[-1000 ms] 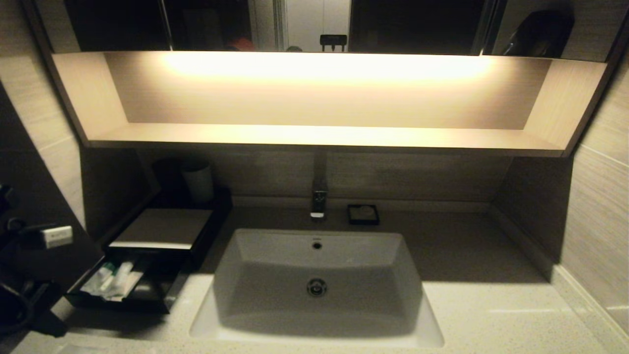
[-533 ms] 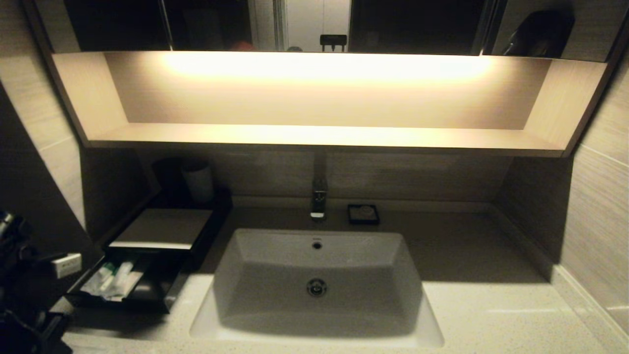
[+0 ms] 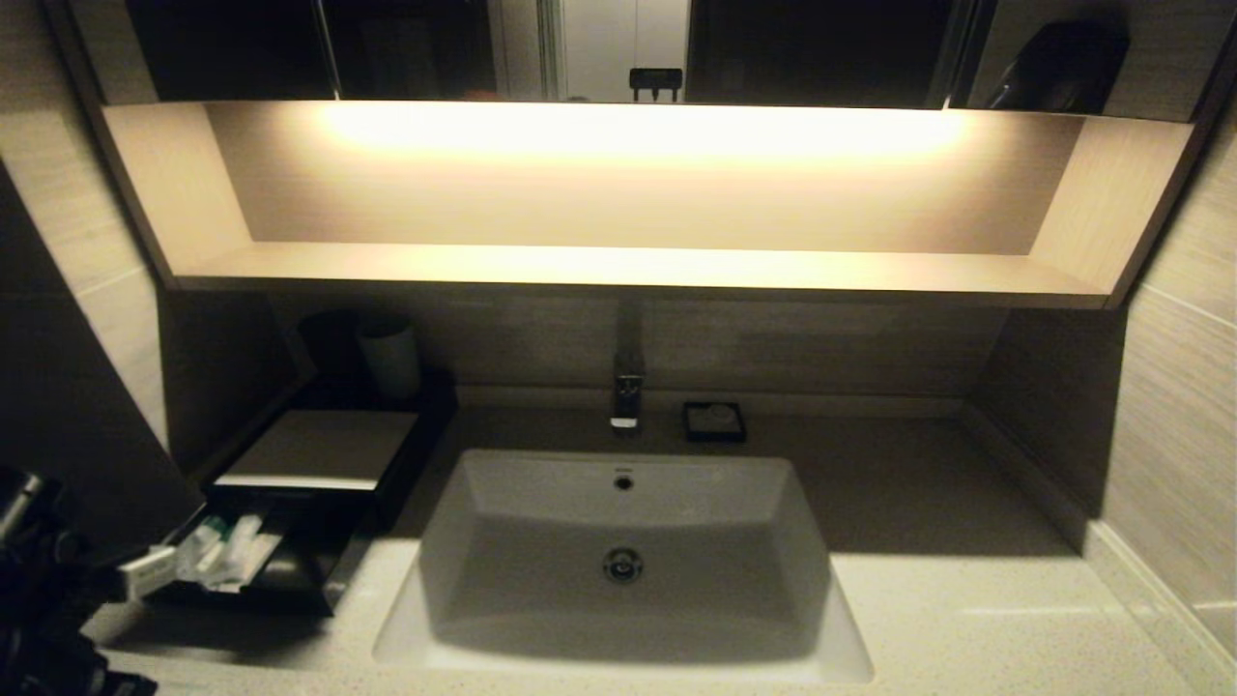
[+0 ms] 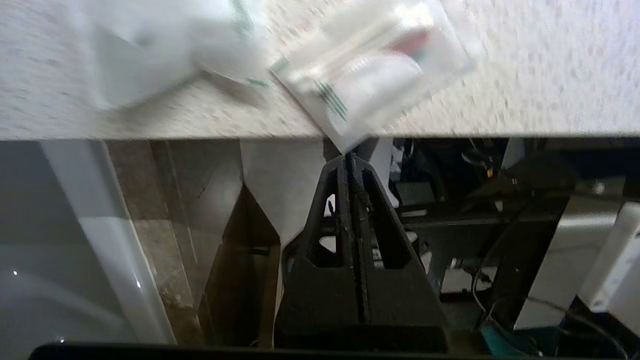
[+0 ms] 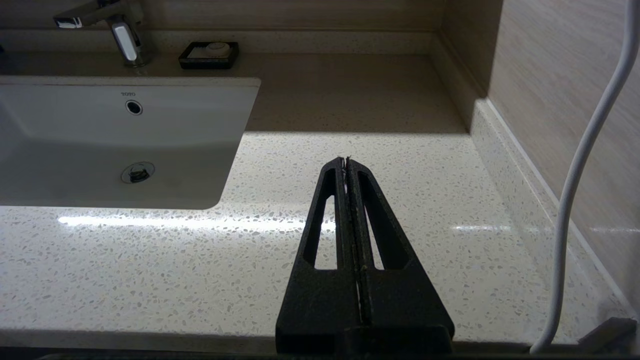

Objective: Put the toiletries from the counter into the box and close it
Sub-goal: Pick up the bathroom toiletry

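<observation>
The black box point(image 3: 290, 580) stands at the counter's left, its drawer pulled out under the beige top panel point(image 3: 319, 449). Several small white and green toiletries point(image 3: 217, 553) lie in the drawer. My left arm point(image 3: 39, 580) is low at the near left, and a white tag on it sits beside the drawer. My left gripper point(image 4: 348, 156) is shut, its tips at the counter's front edge point(image 4: 150, 132), touching the overhanging corner of a clear-wrapped sachet point(image 4: 370, 75). Another white item point(image 4: 150, 60) lies beside the sachet. My right gripper point(image 5: 346, 161) is shut and empty over the counter point(image 5: 400, 150), right of the basin.
A white basin point(image 3: 541, 503) with a tap point(image 3: 626, 396) is sunk mid-counter. A small black dish point(image 3: 714, 422) stands behind it and a pale cup point(image 3: 389, 358) behind the box. A lit shelf point(image 3: 628, 266) hangs above. A white cable point(image 5: 575, 200) hangs by the right wall.
My left arm has moved down and nearer in the head view; its white tag went from beside the box's top panel to beside the drawer's front corner. The right arm has not moved.
</observation>
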{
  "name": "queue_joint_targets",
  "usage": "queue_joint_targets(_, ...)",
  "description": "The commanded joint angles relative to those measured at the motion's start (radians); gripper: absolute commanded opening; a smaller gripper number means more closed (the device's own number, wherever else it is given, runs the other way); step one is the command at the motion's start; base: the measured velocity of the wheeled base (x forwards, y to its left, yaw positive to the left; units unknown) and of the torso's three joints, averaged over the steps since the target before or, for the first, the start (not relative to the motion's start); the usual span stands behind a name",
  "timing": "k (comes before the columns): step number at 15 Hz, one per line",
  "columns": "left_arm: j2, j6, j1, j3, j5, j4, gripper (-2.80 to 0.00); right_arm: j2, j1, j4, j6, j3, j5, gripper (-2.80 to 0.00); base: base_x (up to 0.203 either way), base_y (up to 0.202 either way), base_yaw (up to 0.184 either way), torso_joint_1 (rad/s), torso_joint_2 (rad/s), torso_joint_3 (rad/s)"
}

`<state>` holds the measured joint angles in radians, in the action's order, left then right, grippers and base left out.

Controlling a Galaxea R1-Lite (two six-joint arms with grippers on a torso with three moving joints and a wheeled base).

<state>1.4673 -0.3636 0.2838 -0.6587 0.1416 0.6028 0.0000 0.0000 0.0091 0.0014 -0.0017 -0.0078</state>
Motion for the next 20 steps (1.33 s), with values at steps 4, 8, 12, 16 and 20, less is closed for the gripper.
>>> queue_joint_targets(4,0.004,-0.003,-0.024,0.082,0.001,-0.092,-2.8,0.0,0.0,0.0,0.0,0.0,0.0,-2.8,0.0,0.0,0.0,0.0,0.0,0.0)
queue_joint_targets(8,-0.012,-0.004,-0.061,0.134,-0.004,-0.112,-2.8,0.0,0.0,0.0,0.0,0.0,0.0,-2.8,0.0,0.0,0.0,0.0,0.0,0.0)
queue_joint_targets(12,-0.008,-0.002,-0.127,0.2,-0.004,-0.191,-2.8,0.0,0.0,0.0,0.0,0.0,0.0,-2.8,0.0,0.0,0.0,0.0,0.0,0.0)
queue_joint_targets(16,-0.003,0.005,-0.138,0.211,-0.001,-0.227,-2.8,0.0,0.0,0.0,0.0,0.0,0.0,-2.8,0.0,0.0,0.0,0.0,0.0,0.0)
queue_joint_targets(20,0.005,0.009,-0.138,0.213,0.004,-0.25,-2.8,0.0,0.0,0.0,0.0,0.0,0.0,-2.8,0.0,0.0,0.0,0.0,0.0,0.0)
